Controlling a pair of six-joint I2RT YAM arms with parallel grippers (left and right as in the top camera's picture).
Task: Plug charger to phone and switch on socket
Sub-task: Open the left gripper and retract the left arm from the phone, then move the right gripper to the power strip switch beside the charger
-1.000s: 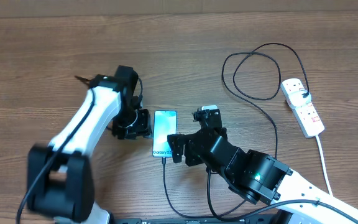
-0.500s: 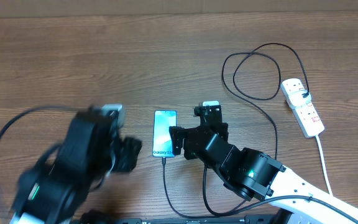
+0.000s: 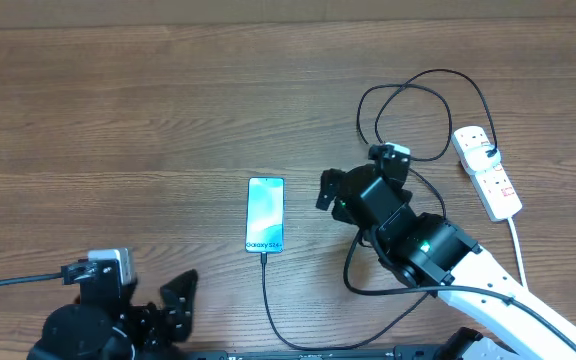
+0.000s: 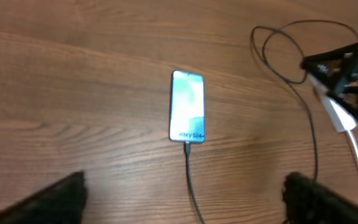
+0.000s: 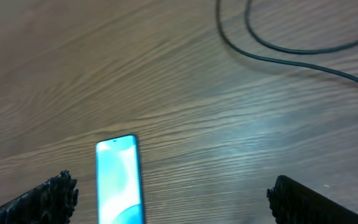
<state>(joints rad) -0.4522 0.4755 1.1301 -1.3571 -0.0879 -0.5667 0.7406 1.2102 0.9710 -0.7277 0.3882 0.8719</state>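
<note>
The phone (image 3: 266, 214) lies flat mid-table, screen lit light blue. The charger cable (image 3: 267, 300) has its tip in the phone's near end; it loops at the far right (image 3: 418, 110) and its black plug sits in the white socket strip (image 3: 488, 172). My left gripper (image 3: 163, 305) is open and empty at the near left edge, far from the phone. My right gripper (image 3: 333, 190) is open and empty, just right of the phone. The left wrist view shows the phone (image 4: 187, 106), the cable (image 4: 191, 180) and the open gripper (image 4: 184, 182). The right wrist view shows the phone (image 5: 118, 180) between wide fingers (image 5: 48, 196).
The socket's white cord (image 3: 520, 270) runs toward the near right edge. The right arm's thicker black cable (image 3: 368, 280) hangs beside the arm. In the left wrist view the right arm (image 4: 347, 68) partly hides the socket strip (image 4: 337, 115). Cable loops (image 5: 291, 50) lie beyond the right gripper.
My left arm has pulled back from beside the phone to the near left edge. My right gripper has moved away from the phone toward the far right. The phone and cable have stayed put.
</note>
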